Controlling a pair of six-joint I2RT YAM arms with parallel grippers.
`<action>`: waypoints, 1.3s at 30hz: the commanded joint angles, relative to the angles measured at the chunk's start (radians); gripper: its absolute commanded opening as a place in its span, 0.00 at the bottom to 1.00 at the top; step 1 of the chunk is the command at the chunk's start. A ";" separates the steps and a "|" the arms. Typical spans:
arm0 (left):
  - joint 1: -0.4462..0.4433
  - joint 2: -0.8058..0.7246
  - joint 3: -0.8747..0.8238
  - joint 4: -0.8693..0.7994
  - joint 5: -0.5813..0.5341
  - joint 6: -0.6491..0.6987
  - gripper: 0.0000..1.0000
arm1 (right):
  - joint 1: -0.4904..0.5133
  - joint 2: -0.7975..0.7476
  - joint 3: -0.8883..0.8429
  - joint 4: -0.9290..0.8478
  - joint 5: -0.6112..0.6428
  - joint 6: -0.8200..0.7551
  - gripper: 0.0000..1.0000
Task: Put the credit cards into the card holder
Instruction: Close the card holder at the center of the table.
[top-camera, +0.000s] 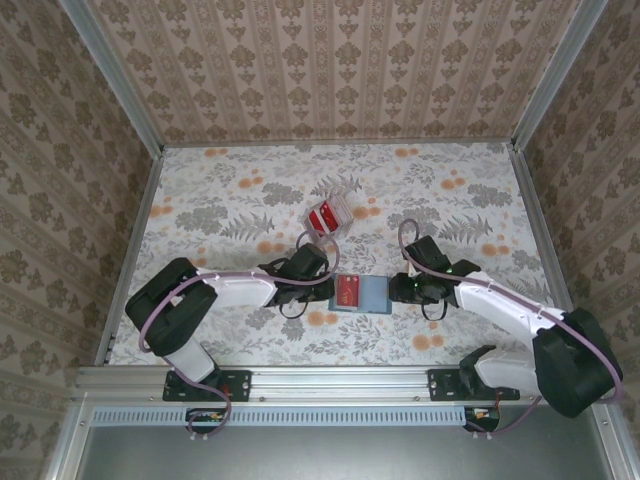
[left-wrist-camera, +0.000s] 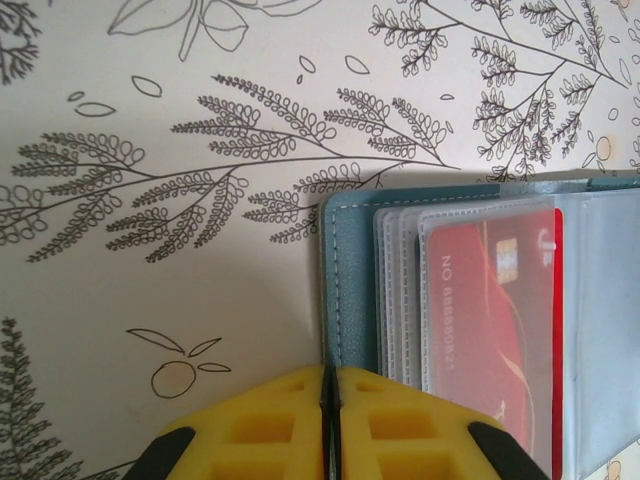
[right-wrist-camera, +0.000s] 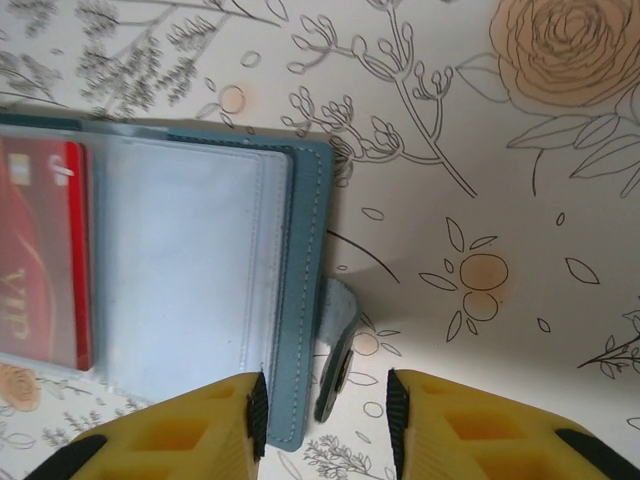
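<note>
I see holder (top-camera: 375, 296) lying open mid-table, red card (top-camera: 347, 291) in left sleeve. Left gripper (left-wrist-camera: 330, 385) clamped on holder's left edge. Right gripper (right-wrist-camera: 325, 405) apart, straddling holder's right edge and snap tab (right-wrist-camera: 336, 340). Farther: clear box (top-camera: 343, 205) holding cards (top-camera: 324, 218).

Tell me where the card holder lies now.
In the top view the card holder lies open at the near middle of the table, with the left gripper pinching its left edge and the right gripper open at its right edge.
</note>
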 joint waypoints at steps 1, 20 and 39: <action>-0.005 0.019 -0.016 0.026 0.016 0.006 0.11 | -0.004 0.040 0.030 0.016 0.036 -0.025 0.35; -0.007 0.117 0.024 0.121 0.064 -0.008 0.11 | 0.040 -0.068 0.076 0.065 -0.074 -0.038 0.04; -0.004 0.110 0.009 0.160 0.064 -0.017 0.10 | 0.125 0.289 0.164 0.423 -0.255 0.096 0.05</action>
